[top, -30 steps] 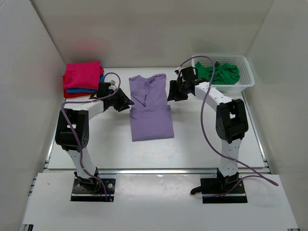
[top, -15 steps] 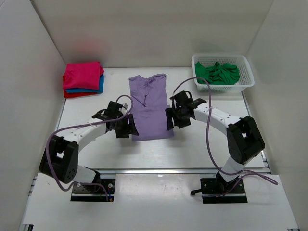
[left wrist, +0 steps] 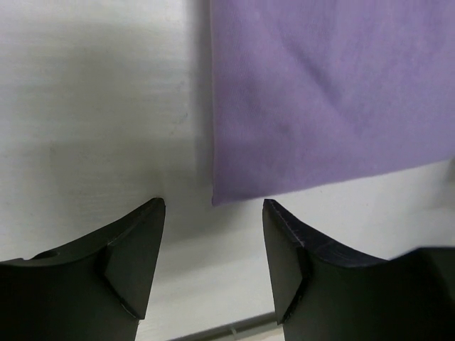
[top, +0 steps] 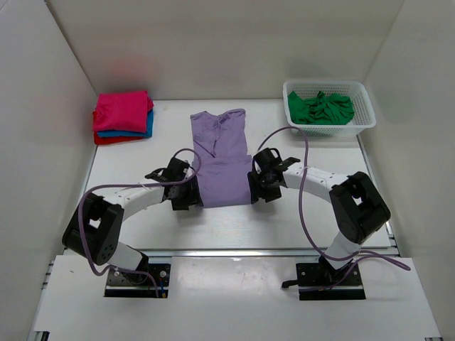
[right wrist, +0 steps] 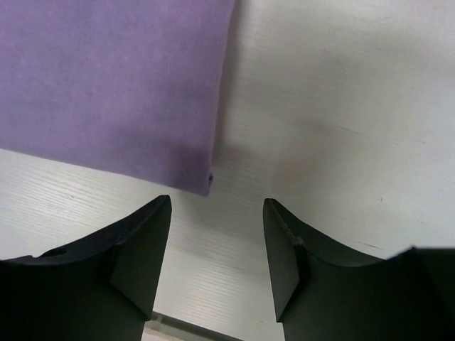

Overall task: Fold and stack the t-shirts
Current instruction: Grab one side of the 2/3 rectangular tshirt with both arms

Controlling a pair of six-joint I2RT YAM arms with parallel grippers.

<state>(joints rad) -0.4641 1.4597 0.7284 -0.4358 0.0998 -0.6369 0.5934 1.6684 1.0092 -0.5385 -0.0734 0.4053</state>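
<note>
The left tool (left wrist: 213, 206) stood spread, with nothing pinched. The near left corner of the lilac t-shirt (left wrist: 334, 92) lay at the mouth of its gap, and neither finger visibly touched the cloth. The right tool (right wrist: 217, 202) also stood spread and held nothing. The near right corner of the same shirt lay just ahead of its gap.

Between the two tools, the lilac t-shirt lay flat on the white surface (top: 298, 213), extending forward from them with its collar at the far end.

Well ahead of the left tool and to its left sat a folded stack: magenta t-shirt (top: 122, 110) on top, blue t-shirt (top: 148, 125) beneath it, red t-shirt (top: 106, 139) lowest. Well ahead of the right tool and to its right, a crumpled green t-shirt (top: 323, 108) lay inside the white basket (top: 330, 128).
</note>
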